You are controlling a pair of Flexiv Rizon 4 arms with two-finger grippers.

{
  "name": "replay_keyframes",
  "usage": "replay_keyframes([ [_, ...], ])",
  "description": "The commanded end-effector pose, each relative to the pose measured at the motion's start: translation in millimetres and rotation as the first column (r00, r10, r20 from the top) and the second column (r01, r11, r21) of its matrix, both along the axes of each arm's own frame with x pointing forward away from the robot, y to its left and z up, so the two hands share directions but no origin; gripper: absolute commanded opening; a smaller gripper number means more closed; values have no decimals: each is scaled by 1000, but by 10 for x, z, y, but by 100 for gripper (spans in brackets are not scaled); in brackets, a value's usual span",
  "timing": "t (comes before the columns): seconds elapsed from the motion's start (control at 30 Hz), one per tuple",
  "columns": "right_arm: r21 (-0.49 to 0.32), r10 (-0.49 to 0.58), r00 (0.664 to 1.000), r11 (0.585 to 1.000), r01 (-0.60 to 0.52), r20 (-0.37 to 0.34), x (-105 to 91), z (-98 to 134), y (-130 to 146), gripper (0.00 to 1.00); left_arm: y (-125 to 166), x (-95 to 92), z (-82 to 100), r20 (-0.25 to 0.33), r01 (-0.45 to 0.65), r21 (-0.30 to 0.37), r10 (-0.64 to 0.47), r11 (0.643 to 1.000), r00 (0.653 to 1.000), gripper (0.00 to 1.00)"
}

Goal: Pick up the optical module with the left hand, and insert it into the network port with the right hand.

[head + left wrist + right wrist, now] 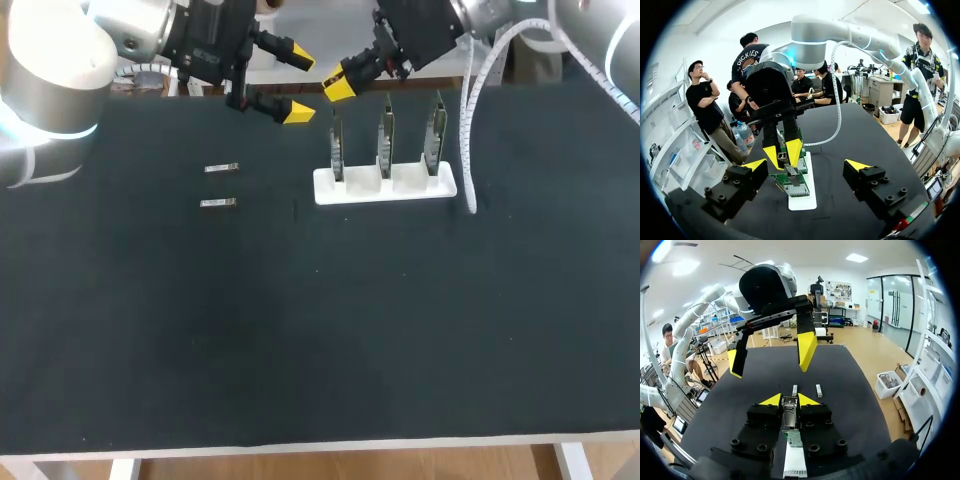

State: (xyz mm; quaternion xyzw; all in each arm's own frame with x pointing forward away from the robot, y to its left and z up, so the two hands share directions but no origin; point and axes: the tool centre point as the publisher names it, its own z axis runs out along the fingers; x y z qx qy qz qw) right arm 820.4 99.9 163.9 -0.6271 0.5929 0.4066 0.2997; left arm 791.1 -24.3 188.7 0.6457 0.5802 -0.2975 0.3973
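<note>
My right gripper (789,400) is shut on a small silver optical module (789,414), held just above the leftmost of three upright green network cards (337,150) in a white stand (385,187). In the left wrist view the same module (783,158) sits between the right gripper's yellow tips (783,152), right over the cards (791,183). My left gripper (298,83) hangs open and holds nothing, a short way left of the stand at the table's far edge. Its fingers (755,165) stand wide apart.
Two more silver modules (221,168) (217,203) lie on the black table (300,330) left of the stand. A white cable (466,150) hangs from my right arm beside the stand's right end.
</note>
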Motion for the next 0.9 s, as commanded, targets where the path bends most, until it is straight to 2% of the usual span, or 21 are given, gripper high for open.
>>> replay_keyframes([
  [0.03,1,33,999,999,-33,-16,116,2,30,0,-8,10,8,-2,1,5,-1,1000,1000,100],
  [0.47,-4,31,1000,1000,-31,3,195,46,32,0,-8,10,8,-2,1,5,-1,1000,1000,100],
  [0.9,2,12,1000,1000,-12,-8,120,17,-45,0,-8,10,8,-2,1,5,-1,1000,1000,100],
])
